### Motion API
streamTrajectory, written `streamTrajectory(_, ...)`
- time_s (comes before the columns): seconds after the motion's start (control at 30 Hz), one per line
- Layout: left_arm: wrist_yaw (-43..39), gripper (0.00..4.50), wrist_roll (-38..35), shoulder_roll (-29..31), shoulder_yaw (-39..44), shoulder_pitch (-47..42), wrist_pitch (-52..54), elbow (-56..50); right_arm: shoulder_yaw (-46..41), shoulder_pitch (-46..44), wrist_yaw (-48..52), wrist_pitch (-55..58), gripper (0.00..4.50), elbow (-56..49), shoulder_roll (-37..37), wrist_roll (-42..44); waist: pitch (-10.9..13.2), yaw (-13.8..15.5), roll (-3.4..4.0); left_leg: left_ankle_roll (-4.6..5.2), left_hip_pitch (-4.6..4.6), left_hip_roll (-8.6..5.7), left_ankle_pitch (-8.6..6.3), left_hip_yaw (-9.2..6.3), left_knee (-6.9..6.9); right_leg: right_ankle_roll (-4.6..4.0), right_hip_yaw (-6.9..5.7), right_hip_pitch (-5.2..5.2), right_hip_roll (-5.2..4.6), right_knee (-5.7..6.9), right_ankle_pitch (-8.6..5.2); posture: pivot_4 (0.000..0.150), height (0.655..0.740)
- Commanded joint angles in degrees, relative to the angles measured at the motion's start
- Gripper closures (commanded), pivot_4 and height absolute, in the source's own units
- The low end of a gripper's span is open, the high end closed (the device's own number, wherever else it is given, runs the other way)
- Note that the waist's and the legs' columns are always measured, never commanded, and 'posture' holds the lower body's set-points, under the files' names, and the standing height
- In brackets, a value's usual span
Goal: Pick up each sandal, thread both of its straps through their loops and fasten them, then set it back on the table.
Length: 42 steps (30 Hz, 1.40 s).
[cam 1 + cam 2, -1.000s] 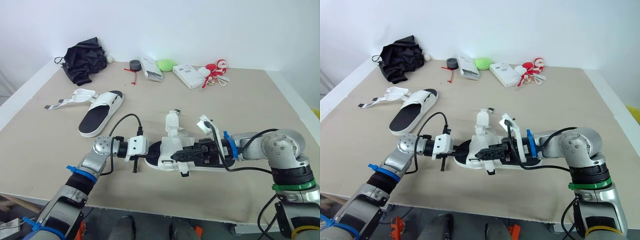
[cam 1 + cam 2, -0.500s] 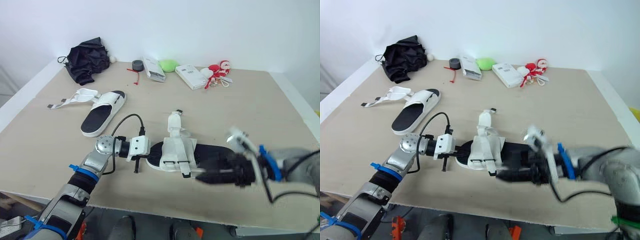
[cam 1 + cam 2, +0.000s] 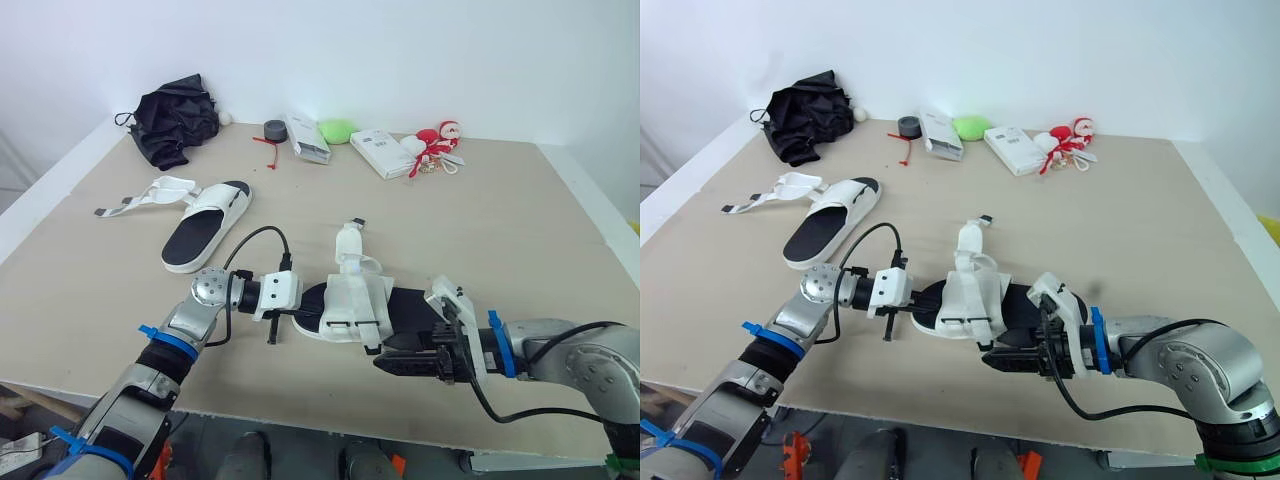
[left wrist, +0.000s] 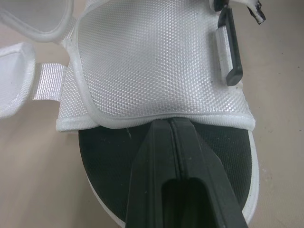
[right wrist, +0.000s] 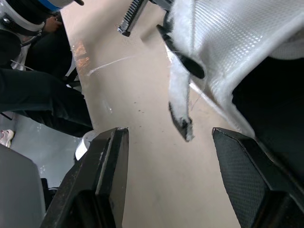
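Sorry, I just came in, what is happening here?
The robot is working on the near sandal. Its left gripper, shut, points at one end of it; the right gripper is open at the sandal's side, a loose strap end hanging between its fingers. The second sandal lies farther back, straps loose.

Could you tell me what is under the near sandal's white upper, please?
The black footbed shows at both ends of the upper; the stretch beneath it is covered, so anything there is hidden.
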Motion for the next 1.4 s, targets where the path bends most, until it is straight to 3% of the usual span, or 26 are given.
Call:
streamTrajectory(0.03,0.2,4.5,6.1,1.3,-3.8,2.9,2.1,6.6,0.4,-2.4,0.8,-0.2,1.45,0.3,1.4,1.3,0.0,0.0,0.0,0.0,0.0,-0.01,0.0,-0.01,0.0,-0.01,0.0,0.0,0.02,0.0,0.01,0.15,0.738)
streamTrajectory(0.1,0.3,4.5,6.0,1.2,-3.8,2.9,2.1,6.7,0.5,-2.9,1.1,0.5,1.45,0.0,1.9,2.3,0.0,0.0,0.0,0.0,0.0,0.0,0.0,-0.03,0.0,-0.03,-0.01,0.0,0.03,0.0,0.02,0.15,0.738)
streamTrajectory(0.23,0.6,4.5,5.9,1.2,-3.7,2.9,2.1,6.8,2.9,-2.9,1.2,1.1,2.28,-1.3,2.8,2.7,0.0,0.0,-0.02,0.0,0.0,0.02,0.0,-0.05,0.0,-0.04,-0.02,0.03,0.02,0.0,0.03,0.15,0.738)
streamTrajectory(0.27,0.7,4.5,5.9,1.2,-3.7,2.9,2.1,6.8,3.4,-2.8,1.1,1.1,3.04,-1.5,3.0,2.6,0.0,0.0,-0.02,0.0,0.0,0.02,0.0,-0.05,0.0,-0.04,-0.02,0.03,0.02,0.0,0.03,0.15,0.738)
streamTrajectory(0.3,0.8,4.5,5.9,1.1,-3.7,2.9,2.1,6.9,3.7,-2.7,1.1,1.1,3.04,-1.6,3.1,2.6,0.0,0.0,-0.01,0.0,0.0,0.02,0.0,-0.05,0.0,-0.04,-0.02,0.03,0.02,0.0,0.03,0.15,0.738)
streamTrajectory(0.33,0.8,4.5,5.9,1.1,-3.7,2.9,2.1,6.9,4.0,-2.7,1.2,1.1,3.64,-1.8,3.3,2.6,0.0,0.0,-0.01,0.0,0.0,0.02,0.0,-0.06,0.0,-0.04,-0.02,0.03,0.01,0.0,0.03,0.15,0.738)
streamTrajectory(0.4,0.9,4.5,5.8,1.1,-3.6,3.0,2.1,6.9,4.2,-2.9,0.9,1.4,4.38,-2.1,3.5,3.0,0.0,0.0,-0.01,0.0,0.0,0.02,0.0,-0.06,0.0,-0.04,-0.03,0.03,0.02,0.0,0.03,0.15,0.738)
streamTrajectory(0.8,1.2,4.5,5.7,0.8,-3.6,3.2,2.3,6.8,3.0,-2.7,2.3,2.1,4.38,-2.4,2.7,4.4,0.0,0.0,-0.01,0.0,0.0,0.02,0.0,-0.06,0.0,-0.04,-0.04,0.03,-0.01,0.0,0.03,0.15,0.738)
streamTrajectory(1.1,1.1,4.5,5.8,0.4,-3.8,3.0,2.1,7.3,-4.6,-2.0,10.2,-0.3,4.38,-9.8,-2.3,17.5,0.0,0.1,-0.07,0.0,-0.01,0.02,0.0,-0.05,0.0,0.0,-0.13,0.08,-0.07,0.0,0.01,0.15,0.738)
streamTrajectory(1.27,1.0,4.5,5.8,0.1,-3.9,2.7,1.8,7.9,-6.0,-10.0,5.1,-3.4,4.38,-6.5,0.2,24.5,0.1,0.0,-0.13,-0.07,-0.01,0.05,-0.04,-0.04,-0.02,-0.04,-0.28,0.08,-0.27,0.0,0.03,0.15,0.738)
streamTrajectory(1.4,0.8,4.5,5.8,-0.2,-4.0,2.5,1.7,8.2,-1.7,-20.0,-5.4,-6.5,4.38,1.8,6.9,16.0,0.1,0.0,-0.18,-0.01,-0.06,0.04,0.0,-0.01,-0.02,-0.01,-0.41,0.08,-0.49,-0.01,0.01,0.15,0.738)
